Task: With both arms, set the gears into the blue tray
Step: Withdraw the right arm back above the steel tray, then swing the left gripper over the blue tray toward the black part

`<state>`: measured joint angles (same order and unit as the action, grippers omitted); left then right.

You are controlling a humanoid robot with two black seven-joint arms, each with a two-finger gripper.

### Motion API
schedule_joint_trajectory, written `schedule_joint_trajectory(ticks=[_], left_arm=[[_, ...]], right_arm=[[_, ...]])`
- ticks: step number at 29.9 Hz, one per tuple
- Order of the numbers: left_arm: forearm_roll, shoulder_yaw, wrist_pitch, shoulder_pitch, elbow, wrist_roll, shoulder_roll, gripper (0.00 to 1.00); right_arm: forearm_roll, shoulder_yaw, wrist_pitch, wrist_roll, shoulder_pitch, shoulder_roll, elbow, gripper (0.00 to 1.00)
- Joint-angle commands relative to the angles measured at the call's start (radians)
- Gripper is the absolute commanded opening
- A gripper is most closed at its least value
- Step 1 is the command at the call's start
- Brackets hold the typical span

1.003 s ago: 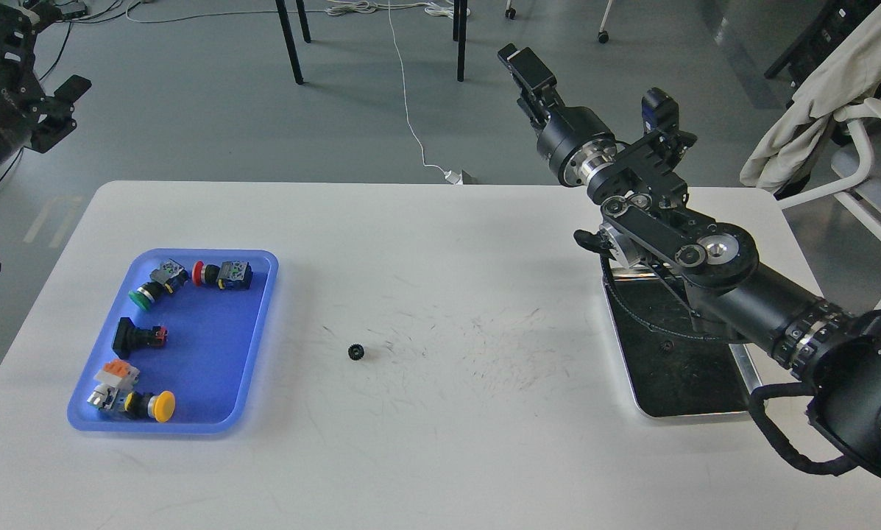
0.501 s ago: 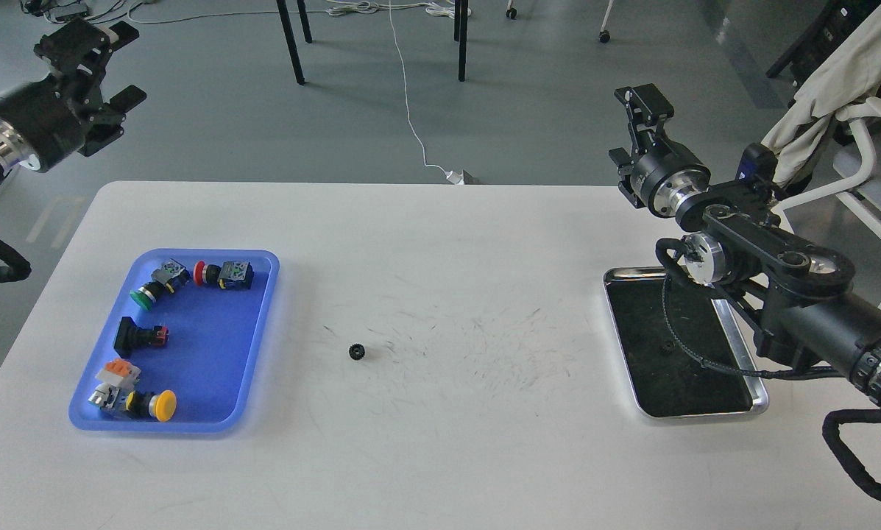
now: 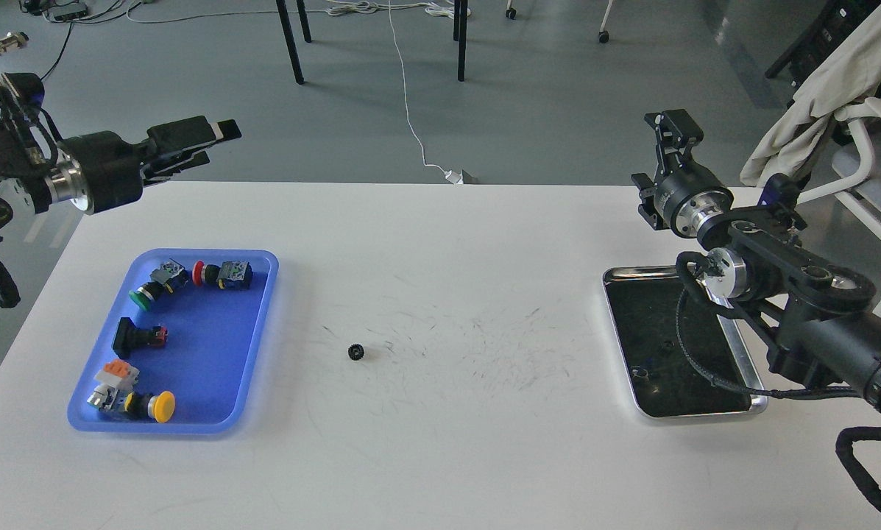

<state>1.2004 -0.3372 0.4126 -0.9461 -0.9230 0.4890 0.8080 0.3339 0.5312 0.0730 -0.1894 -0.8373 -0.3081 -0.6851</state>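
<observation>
While one gear [image 3: 356, 352] lies alone on the white table [image 3: 440, 456], between the blue tray [image 3: 252, 346] and the silver tray [image 3: 738, 408], the blue tray contains only push-button switches [image 3: 190, 276] and other parts; two small dark shapes, possibly gears, sit in the silver tray; the left gripper [image 3: 216, 138] hovers beyond the table's far left edge, fingers wide open, holding nothing; the right gripper [image 3: 672, 129] is raised behind the silver tray, its opening indeterminate.
</observation>
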Motion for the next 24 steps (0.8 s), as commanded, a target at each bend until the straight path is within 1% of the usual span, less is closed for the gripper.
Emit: schedule_joint_trajectory(ticks=[1, 5, 7, 11, 14, 16, 19, 21, 24], left_arm=[[0.042, 0.006, -0.029, -0.002, -0.022, 0.000, 0.000, 0.99], [0.063, 0.030, -0.035, -0.002, -0.023, 0.000, 0.002, 0.99], [0.117, 0.053, -0.040, -0.003, -0.045, 0.000, 0.008, 0.99], [0.243, 0.073, -0.075, 0.001, -0.123, 0.000, 0.028, 0.99], [0.257, 0.086, -0.067, 0.003, -0.215, 0.000, 0.056, 0.99], [0.274, 0.134, -0.075, 0.009, -0.290, 0.000, 0.089, 0.99], [0.284, 0.159, -0.075, 0.006, -0.362, 0.000, 0.120, 0.99], [0.294, 0.167, -0.075, 0.012, -0.390, 0.000, 0.123, 0.99], [0.332, 0.175, -0.087, 0.018, -0.401, 0.000, 0.117, 0.99]], right_arm=[[-0.006, 0.001, -0.045, -0.008, 0.027, -0.011, 0.024, 0.99], [-0.013, 0.010, -0.053, -0.010, 0.049, -0.011, 0.022, 0.99], [-0.025, 0.027, -0.053, -0.010, 0.053, -0.011, 0.024, 0.99], [-0.082, 0.078, -0.052, -0.010, 0.063, -0.009, 0.024, 0.99], [-0.099, 0.096, -0.052, -0.009, 0.070, -0.009, 0.022, 0.99], [-0.101, 0.098, -0.049, -0.002, 0.069, -0.011, 0.016, 0.99], [-0.101, 0.119, -0.039, 0.001, 0.055, -0.016, 0.018, 0.99], [-0.101, 0.151, -0.036, 0.001, 0.052, -0.017, 0.010, 0.99], [-0.101, 0.168, -0.045, -0.001, 0.044, -0.020, 0.013, 0.99]])
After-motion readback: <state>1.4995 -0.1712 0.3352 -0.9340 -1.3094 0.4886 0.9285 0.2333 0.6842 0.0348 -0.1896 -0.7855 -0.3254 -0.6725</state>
